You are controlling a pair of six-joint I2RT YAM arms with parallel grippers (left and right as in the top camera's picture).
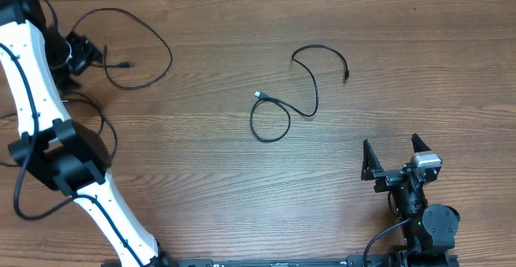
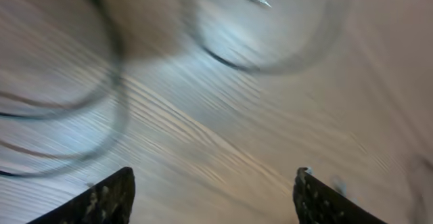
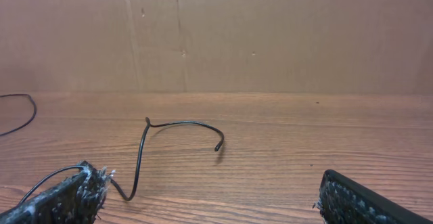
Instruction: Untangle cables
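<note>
**Overhead.** Spread wide and empty: left gripper (image 1: 95, 55), with the looped cable (image 1: 126, 63) just ahead of its fingertips and curling away to the far side. Likewise spread and empty: right gripper (image 1: 393, 156), with the middle cable (image 1: 260, 96) well ahead and off to its left. Likely risk: closing where strands of the loop run close together, pinching two at once and tightening the tangle. Also possible: catching the arm's own wires (image 1: 109, 134) trailing behind the left claw. Left arm stretched far out, wrist turned toward the loop. Right arm folded back near its base, claw pointing forward.

**Left wrist.** Badly blurred. Fingers (image 2: 95, 200) far apart, nothing between them, looped cable (image 2: 233, 65) smeared ahead. Hard to aim a grab from this.

**Right wrist.** Fingers (image 3: 67, 197) apart, middle cable (image 3: 140, 156) ahead, nearer the left finger, one end arched off the table (image 3: 284, 149).
</note>
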